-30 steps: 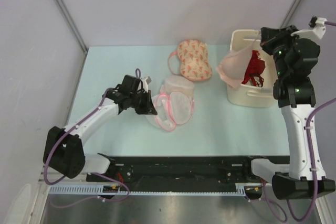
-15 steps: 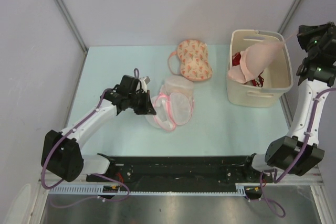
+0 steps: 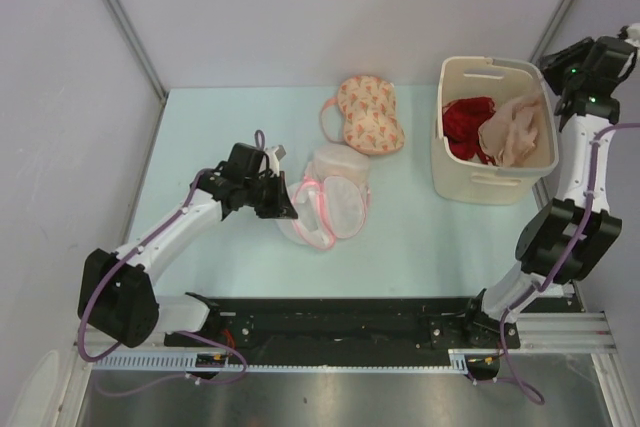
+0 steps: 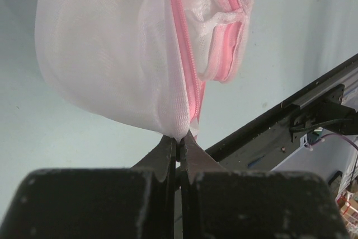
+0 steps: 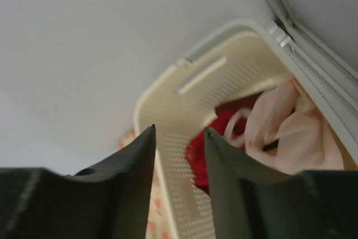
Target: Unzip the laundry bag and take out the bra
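Surface: pale green table (image 3: pixel 420 237), plain grey walls behind it.
Landmark: cream basket (image 3: pixel 480 183), standing on the table.
Bra: peach-beige bra (image 3: pixel 512 132) lies crumpled inside the basket, against its right wall and touching a red bra (image 3: pixel 466 122).
Laundry bag: white mesh laundry bag (image 3: pixel 330 202) with pink zipper trim lies well left of the basket, gaping open.
Left gripper: left gripper (image 4: pixel 179 137) is clamped on the bag's mesh edge by the zipper seam.
Right gripper: right gripper (image 5: pixel 179 132) hangs over the basket's right rim, jaws parted, nothing between them.
Handling, bra: likely light and soft, with springy padded cups and straps that may snag. A cup edge or the band looks best to pinch.
Handling, bag: limp, flimsy mesh. The zipper trim looks the firmer hold.
Other: patterned bra (image 3: pixel 368 115) lies left of the basket.
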